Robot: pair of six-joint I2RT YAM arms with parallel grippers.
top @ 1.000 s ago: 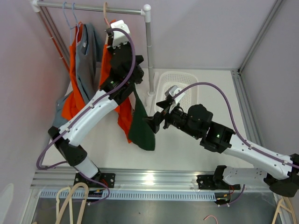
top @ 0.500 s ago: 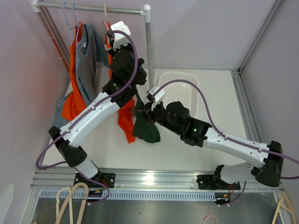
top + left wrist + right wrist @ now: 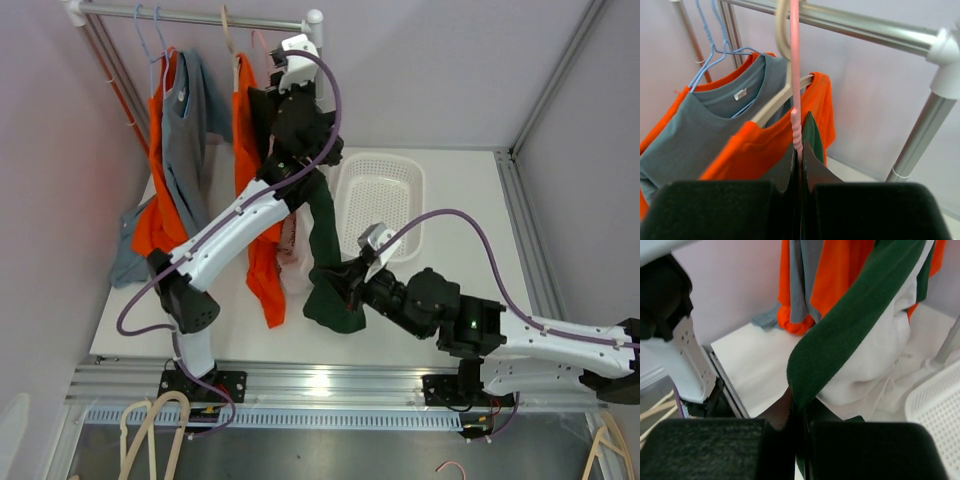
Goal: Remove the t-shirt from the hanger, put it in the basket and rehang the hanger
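Note:
The dark green t-shirt (image 3: pixel 325 250) hangs from a pink hanger (image 3: pixel 795 75) held up beside the rail (image 3: pixel 200 18). My left gripper (image 3: pixel 799 160) is shut on the hanger's neck, just below its hook, with green cloth (image 3: pixel 813 137) right behind the fingers. In the top view the left gripper (image 3: pixel 268 100) sits high by the rail's right end. My right gripper (image 3: pixel 799 412) is shut on the t-shirt's ribbed green edge (image 3: pixel 855 325), well above the table's middle, and the cloth stretches taut up from it. Only the right gripper's fingertips pinch the cloth.
An orange shirt (image 3: pixel 245 130) on a beige hanger and a grey shirt (image 3: pixel 185 130) over another orange one on blue hangers hang left on the rail. White fabric (image 3: pixel 880 360) hangs behind the green cloth. A white basket (image 3: pixel 385 190) sits right of the rack post (image 3: pixel 318 110).
The right gripper closed on the green t-shirt's edge and pulled it down toward the near edge. The left arm carried the pink hanger to the right.

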